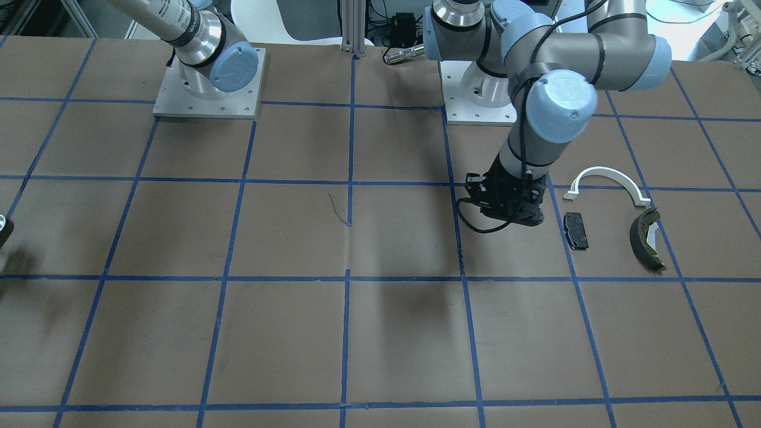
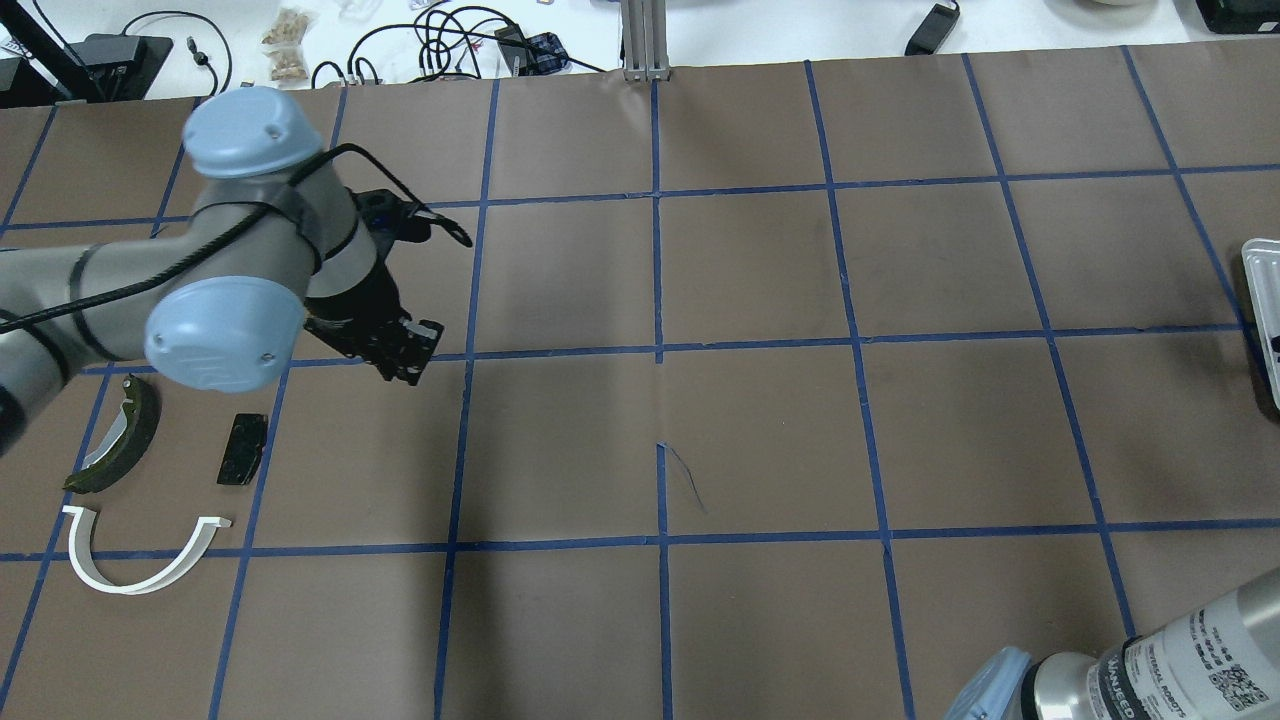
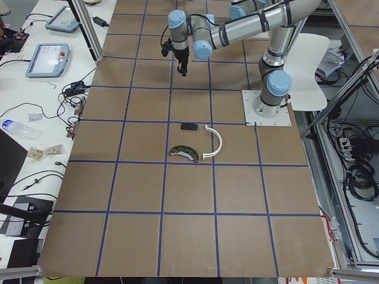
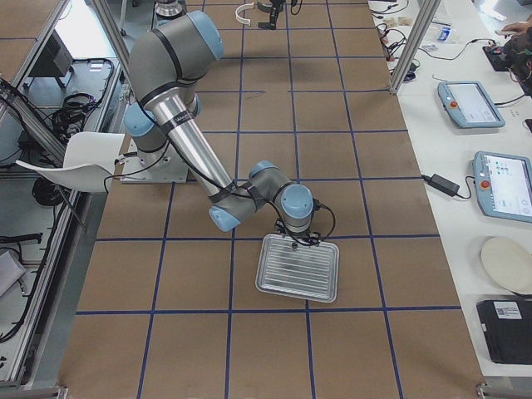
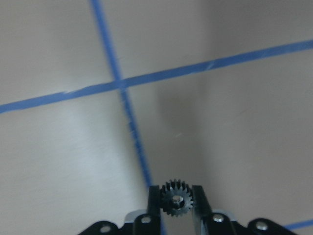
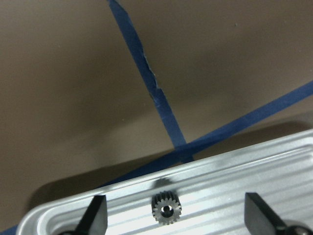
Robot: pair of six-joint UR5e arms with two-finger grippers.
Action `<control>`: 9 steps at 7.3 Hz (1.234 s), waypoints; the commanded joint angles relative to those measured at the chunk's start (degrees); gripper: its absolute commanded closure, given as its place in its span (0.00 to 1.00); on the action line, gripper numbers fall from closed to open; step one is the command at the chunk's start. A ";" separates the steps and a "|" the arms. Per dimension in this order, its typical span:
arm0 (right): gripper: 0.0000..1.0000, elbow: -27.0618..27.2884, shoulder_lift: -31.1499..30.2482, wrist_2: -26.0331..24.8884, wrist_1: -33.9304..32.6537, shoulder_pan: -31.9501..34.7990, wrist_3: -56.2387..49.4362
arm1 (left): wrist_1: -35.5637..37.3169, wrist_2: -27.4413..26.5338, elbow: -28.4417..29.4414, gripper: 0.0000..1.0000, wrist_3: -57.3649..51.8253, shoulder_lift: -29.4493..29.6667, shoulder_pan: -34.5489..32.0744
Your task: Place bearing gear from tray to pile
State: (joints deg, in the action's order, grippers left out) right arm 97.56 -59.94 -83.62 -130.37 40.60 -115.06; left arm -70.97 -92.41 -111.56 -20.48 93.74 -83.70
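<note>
My left pincer [image 5: 176, 197] was clamped on the bearing gear [image 5: 176, 201] by its teeth, above bare bench [image 2: 760, 440] short of the pile [image 2: 115, 440]. Dropped there, it might have rolled astray from the black pad [image 2: 241, 449].

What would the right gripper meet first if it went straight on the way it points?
Likely the tray floor: the right gripper is open, fingers straddling the small gear lying there. The gear sits between them; height above it is unclear.
</note>
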 commanded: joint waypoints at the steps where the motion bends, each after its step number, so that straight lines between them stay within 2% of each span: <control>1: 0.00 0.08 0.35 -0.49 -1.90 0.01 -3.30 | 3.61 -1.37 -4.96 1.00 -17.86 -3.38 14.73; 2: 0.00 0.17 0.35 -0.58 -1.82 0.01 -2.81 | 8.25 -1.37 -6.03 1.00 -25.06 -1.91 20.88; 3: 0.00 0.26 0.35 -0.41 -1.82 0.01 -3.50 | 15.87 -1.19 -8.04 1.00 -30.27 0.28 27.64; 5: 0.10 0.00 1.48 -0.84 -1.91 0.01 -2.98 | 26.02 -1.19 -10.51 1.00 -33.65 4.59 30.17; 6: 0.21 -0.01 1.66 -0.85 -1.91 0.01 -2.89 | 26.23 -1.28 -10.61 1.00 -33.48 5.74 30.35; 8: 0.30 0.08 1.58 -1.11 -1.91 0.01 -2.80 | 26.32 -1.54 -11.74 1.00 -33.31 5.40 30.17; 9: 0.41 0.08 1.66 -2.33 -1.82 0.01 -2.80 | 26.14 -1.54 -11.66 0.01 -33.39 5.23 30.17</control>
State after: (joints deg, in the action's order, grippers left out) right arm 97.61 -58.33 -84.94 -132.26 40.60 -117.91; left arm -44.83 -93.91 -123.00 -53.81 99.12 -53.55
